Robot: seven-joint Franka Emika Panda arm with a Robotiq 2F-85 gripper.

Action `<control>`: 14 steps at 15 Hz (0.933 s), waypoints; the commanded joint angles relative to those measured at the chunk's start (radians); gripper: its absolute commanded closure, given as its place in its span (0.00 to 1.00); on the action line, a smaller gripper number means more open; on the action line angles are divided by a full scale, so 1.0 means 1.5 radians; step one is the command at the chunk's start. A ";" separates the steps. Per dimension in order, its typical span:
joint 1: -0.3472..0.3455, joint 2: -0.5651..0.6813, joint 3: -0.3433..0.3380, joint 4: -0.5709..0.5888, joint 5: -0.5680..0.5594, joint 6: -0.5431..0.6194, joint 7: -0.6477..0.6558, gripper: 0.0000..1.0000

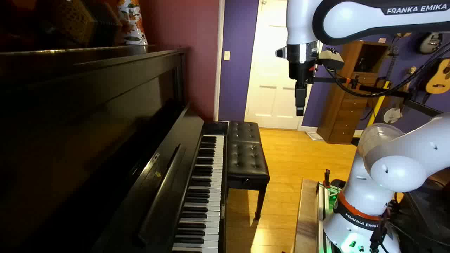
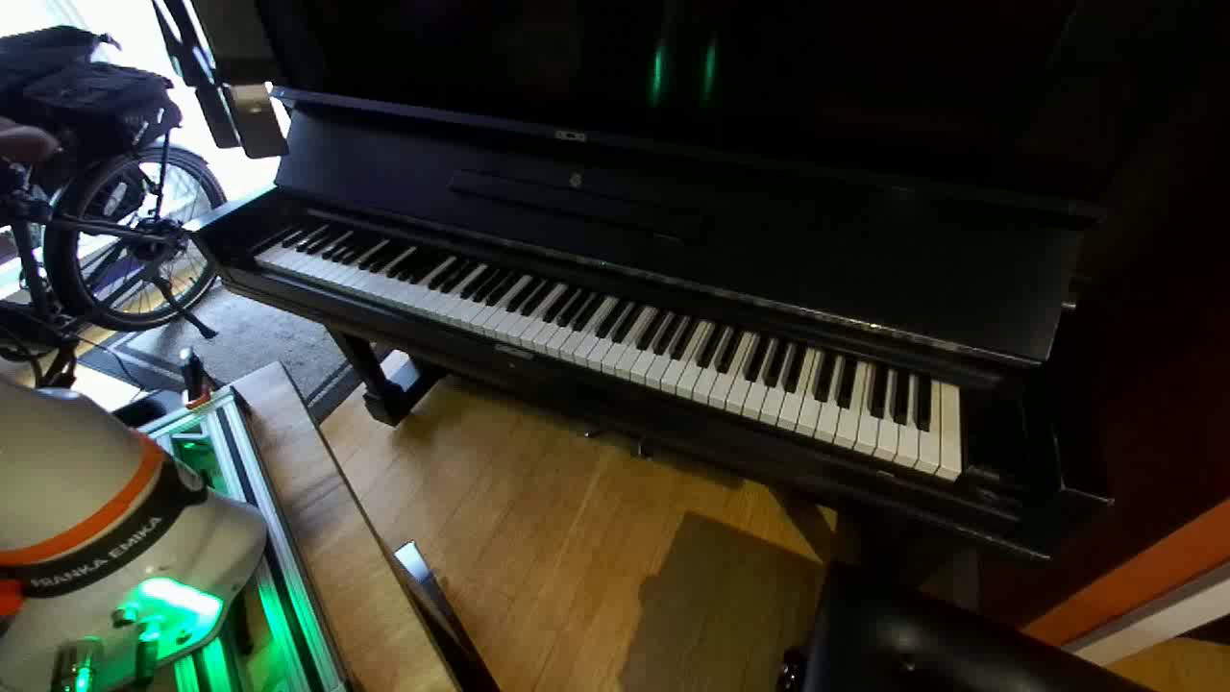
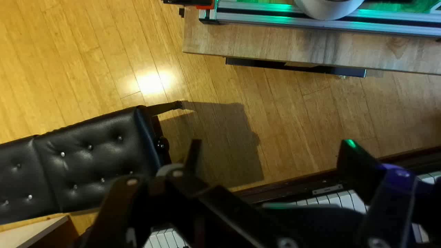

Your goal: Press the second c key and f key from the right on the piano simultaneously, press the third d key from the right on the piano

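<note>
The dark glossy upright piano (image 1: 168, 151) stands with its lid open. Its row of white and black keys runs along its front (image 2: 663, 346). The full row shows in an exterior view; in the wrist view only parts of the keys (image 3: 344, 199) show, the rest hidden behind my gripper. My gripper (image 1: 300, 110) hangs pointing down, well above keyboard height and off to the piano's front side. It touches no key. In the wrist view my gripper (image 3: 272, 143) has its two fingertips wide apart, with nothing between them. It is at the upper left of the exterior view that shows the full keyboard.
A black padded bench (image 1: 248, 158) stands at the piano's far end, also in the wrist view (image 3: 100, 158). The robot's wooden base table (image 2: 327, 519) faces the keyboard across the floor. A bicycle (image 2: 135, 231) stands beyond the piano's other end. A wooden cabinet (image 1: 342, 119) is behind the arm.
</note>
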 commanded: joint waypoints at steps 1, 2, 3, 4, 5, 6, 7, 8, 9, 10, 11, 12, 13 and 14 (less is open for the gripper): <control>0.022 0.001 -0.014 0.002 -0.009 -0.005 0.013 0.00; 0.022 0.001 -0.014 0.002 -0.009 -0.005 0.013 0.00; 0.022 0.001 -0.014 0.002 -0.009 -0.005 0.013 0.00; 0.022 0.001 -0.014 0.002 -0.009 -0.005 0.013 0.00; 0.022 0.001 -0.014 0.002 -0.009 -0.005 0.013 0.00; 0.022 0.001 -0.014 0.002 -0.009 -0.005 0.013 0.00; 0.025 0.010 -0.019 0.005 -0.015 -0.001 0.001 0.00; 0.028 0.024 -0.025 0.005 -0.029 0.022 -0.011 0.00; 0.037 0.040 -0.034 0.005 -0.040 0.043 -0.034 0.00; 0.046 0.058 -0.045 0.002 -0.053 0.075 -0.060 0.00; 0.049 0.069 -0.052 0.001 -0.059 0.096 -0.073 0.00; 0.054 0.092 -0.063 -0.003 -0.069 0.134 -0.094 0.00; 0.056 0.106 -0.073 -0.006 -0.070 0.162 -0.109 0.00; 0.057 0.128 -0.083 -0.009 -0.074 0.193 -0.128 0.00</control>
